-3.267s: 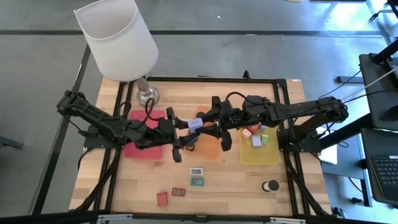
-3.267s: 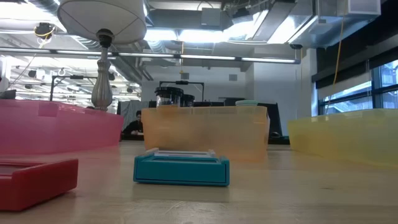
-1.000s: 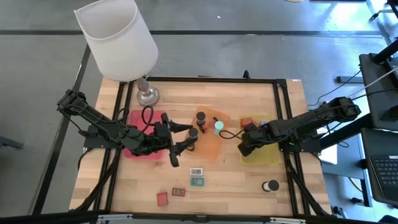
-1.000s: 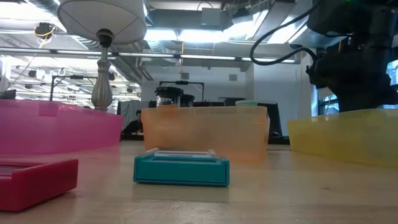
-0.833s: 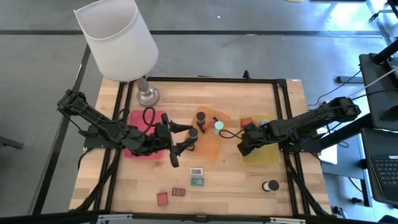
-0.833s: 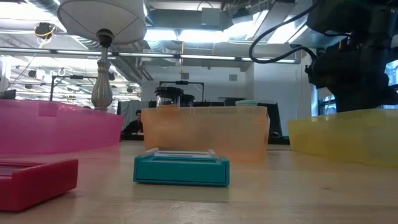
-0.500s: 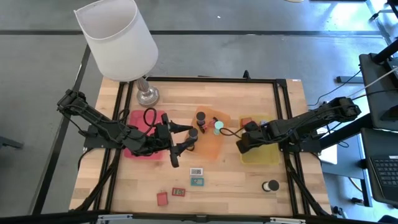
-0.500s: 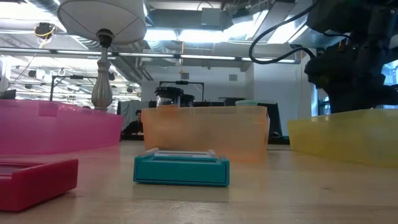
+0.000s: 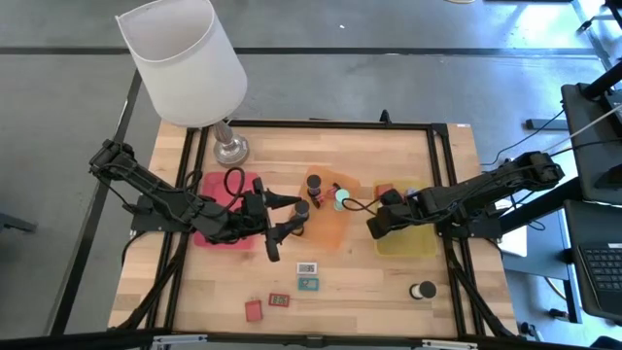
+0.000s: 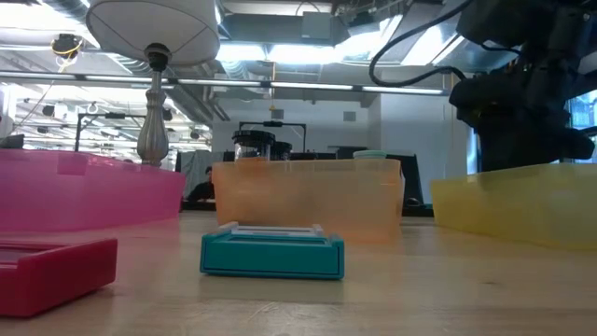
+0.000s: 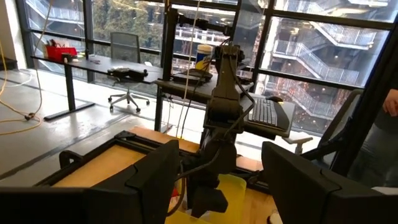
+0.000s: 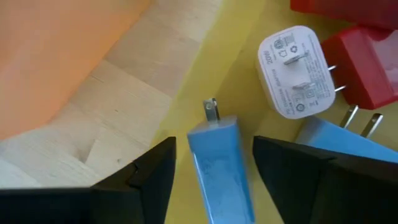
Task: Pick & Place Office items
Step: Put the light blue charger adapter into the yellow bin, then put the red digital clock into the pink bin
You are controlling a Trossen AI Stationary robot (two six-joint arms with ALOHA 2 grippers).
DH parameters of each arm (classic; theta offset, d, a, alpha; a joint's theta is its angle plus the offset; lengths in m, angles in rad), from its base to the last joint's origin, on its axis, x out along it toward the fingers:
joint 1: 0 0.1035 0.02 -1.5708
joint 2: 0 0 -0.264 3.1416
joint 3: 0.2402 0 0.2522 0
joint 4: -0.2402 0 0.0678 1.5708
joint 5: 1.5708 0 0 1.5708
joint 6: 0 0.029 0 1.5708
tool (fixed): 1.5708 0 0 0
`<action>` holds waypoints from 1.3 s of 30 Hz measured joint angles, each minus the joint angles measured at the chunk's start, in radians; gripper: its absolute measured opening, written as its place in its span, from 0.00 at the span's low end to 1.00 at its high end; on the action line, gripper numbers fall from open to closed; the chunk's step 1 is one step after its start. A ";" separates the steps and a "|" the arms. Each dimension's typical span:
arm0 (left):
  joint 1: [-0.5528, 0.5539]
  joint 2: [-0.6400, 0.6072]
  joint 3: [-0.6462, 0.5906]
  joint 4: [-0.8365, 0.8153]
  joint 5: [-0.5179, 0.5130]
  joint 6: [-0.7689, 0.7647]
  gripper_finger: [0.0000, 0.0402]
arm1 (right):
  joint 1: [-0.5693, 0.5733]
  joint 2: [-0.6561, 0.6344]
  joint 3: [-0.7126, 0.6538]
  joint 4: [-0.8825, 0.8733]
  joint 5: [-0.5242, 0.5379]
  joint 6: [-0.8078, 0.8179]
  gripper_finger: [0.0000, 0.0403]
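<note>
R gripper (image 12: pixel 208 168) just let go, fingers spread either side of a blue plug (image 12: pixel 219 163) now lying in the yellow tray (image 12: pixel 249 81), next to the white and red plugs. So that drop's done imo. L gripper (image 9: pixel 282 222) hangs open over the orange tray (image 9: pixel 326 228).

Blue charger (image 12: pixel 221 163), white charger (image 12: pixel 292 71) (grey print), red one (image 12: pixel 364 68), yellow tray (image 12: pixel 205 62).

We note the left arm reaching in high from the left edge, its left gripper (image 9: pixel 282 224) held level, fingers spread apart and empty. The right arm stretches in from the right, bent downward; its right gripper (image 9: pixel 374 227) points down with fingers parted.
</note>
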 joint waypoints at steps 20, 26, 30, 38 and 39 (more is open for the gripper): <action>0.037 0.000 0.000 -0.577 0.464 -0.696 0.57 | 0.003 -0.024 0.255 -0.206 -0.015 -0.231 0.65; -0.015 0.030 0.000 -0.824 0.610 -1.068 0.56 | 0.003 -0.024 0.397 -0.219 0.029 -0.338 0.65; -0.082 0.074 0.000 -0.898 0.611 -1.326 0.57 | 0.003 -0.024 0.465 -0.219 0.035 -0.395 0.65; -0.203 0.228 0.000 -0.893 0.710 -1.748 0.57 | 0.003 -0.024 0.531 -0.219 0.035 -0.507 0.65; -0.214 0.251 0.000 -0.890 0.737 -1.790 0.57 | 0.003 -0.024 0.533 -0.219 0.035 -0.522 0.65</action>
